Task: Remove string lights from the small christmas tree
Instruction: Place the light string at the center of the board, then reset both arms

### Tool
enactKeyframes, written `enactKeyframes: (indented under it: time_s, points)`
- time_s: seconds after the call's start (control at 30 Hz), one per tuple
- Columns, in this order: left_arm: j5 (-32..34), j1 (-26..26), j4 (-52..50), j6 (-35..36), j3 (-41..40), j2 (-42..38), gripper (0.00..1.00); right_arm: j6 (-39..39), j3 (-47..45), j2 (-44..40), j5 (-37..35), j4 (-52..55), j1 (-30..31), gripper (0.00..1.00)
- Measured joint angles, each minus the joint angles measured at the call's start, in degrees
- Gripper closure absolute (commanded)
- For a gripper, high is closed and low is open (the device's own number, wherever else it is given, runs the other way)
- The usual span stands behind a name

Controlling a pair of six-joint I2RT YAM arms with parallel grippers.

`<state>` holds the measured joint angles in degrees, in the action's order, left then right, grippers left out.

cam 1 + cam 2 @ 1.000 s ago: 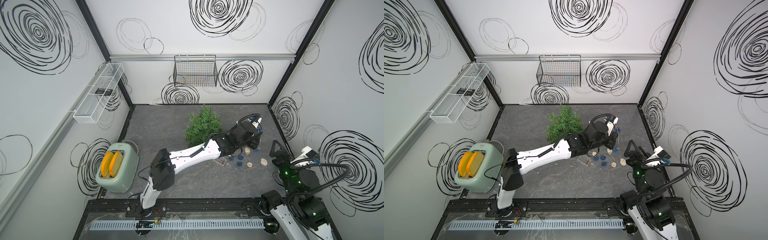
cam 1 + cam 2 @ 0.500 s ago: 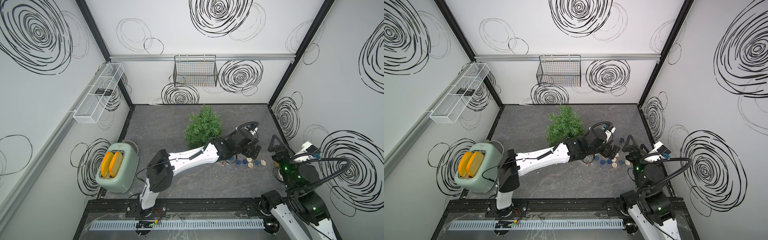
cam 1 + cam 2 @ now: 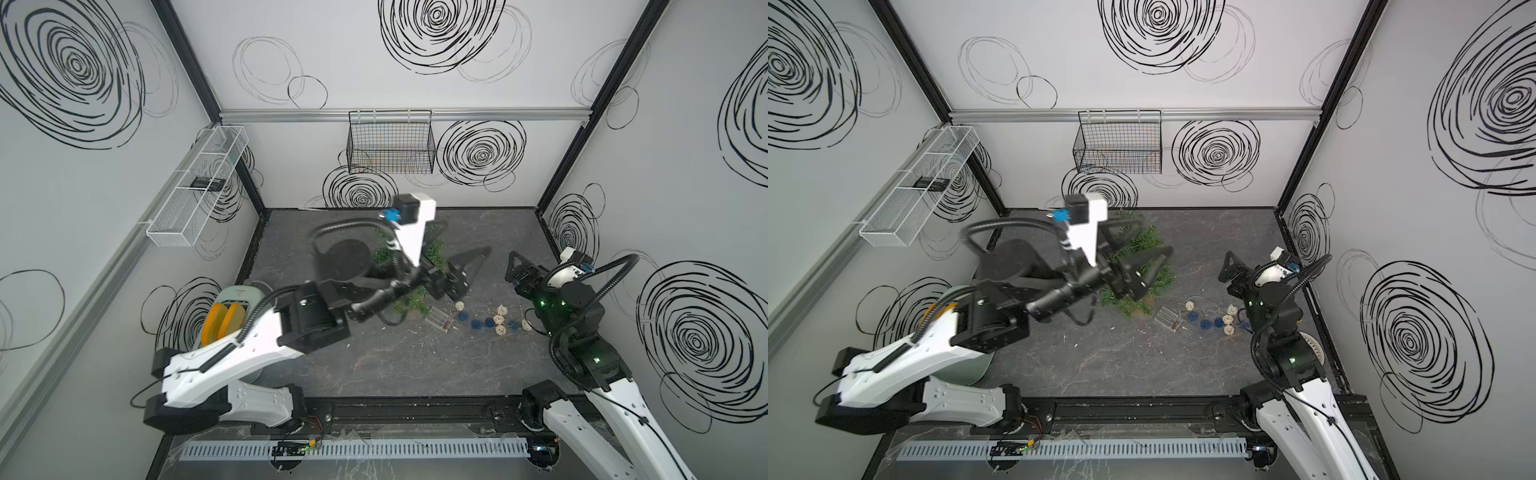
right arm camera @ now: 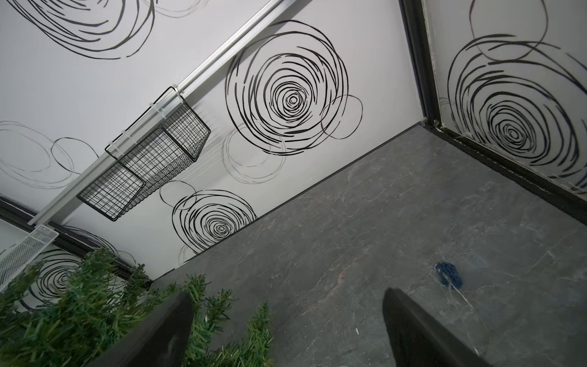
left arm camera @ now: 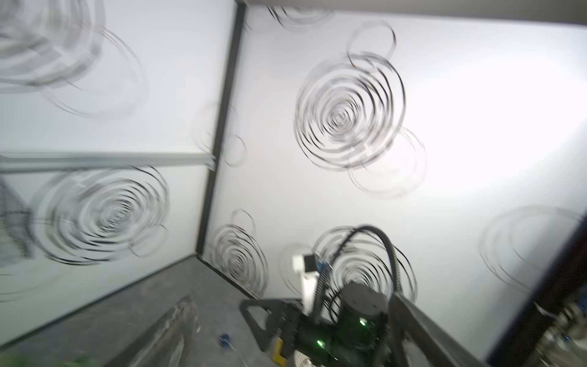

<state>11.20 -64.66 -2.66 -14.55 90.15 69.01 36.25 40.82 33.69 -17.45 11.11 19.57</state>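
1. Left gripper (image 3: 1154, 236) is spread and empty, above the small christmas tree (image 3: 1127, 305).
2. Right gripper (image 4: 287, 294) is likewise spread, holding nothing.
3. Beneath and between them, the string lights (image 3: 498, 321) lie on the tabletop (image 3: 395, 361), seemingly off the branches, so removal looks done.

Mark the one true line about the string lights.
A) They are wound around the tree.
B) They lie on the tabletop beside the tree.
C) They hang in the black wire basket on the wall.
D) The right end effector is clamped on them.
B: the string lights lie spread on the grey tabletop to one side of the small christmas tree, with no balls seen on its branches.
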Motion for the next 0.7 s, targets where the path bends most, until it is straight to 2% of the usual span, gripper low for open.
enactKeyframes:
  time_s: [0.1,0.2,0.27,0.37,0.5,0.7]
  points:
    - [-0.9,16.85,1.64,-1.09,-5.77,-7.26,0.04,-1.25,2.19,3.8,1.49,-0.98,-1.49,0.03]
    - [-4.24,33.11,3.32,-3.58,-13.55,-10.54,0.04,-1.7,5.25,8.7,3.69,-2.49,-4.48,0.03]
    - [-8.79,42.75,5.14,-6.54,-20.55,-10.64,0.04,-1.64,6.47,11.61,5.73,-3.58,-7.3,0.03]
    - [-12.44,53.46,8.02,-10.56,-31.74,-8.74,0.04,-1.07,6.56,15.06,9.01,-4.66,-11.39,0.03]
    - [-12.48,60.89,10.82,-9.79,-44.89,-7.17,0.04,0.5,6.56,17.97,11.43,-5.68,-14.53,0.03]
    - [-5.18,61.51,25.46,1.29,-60.37,-7.93,0.04,1.64,5.46,17.7,12.5,-7.17,-15.54,0.03]
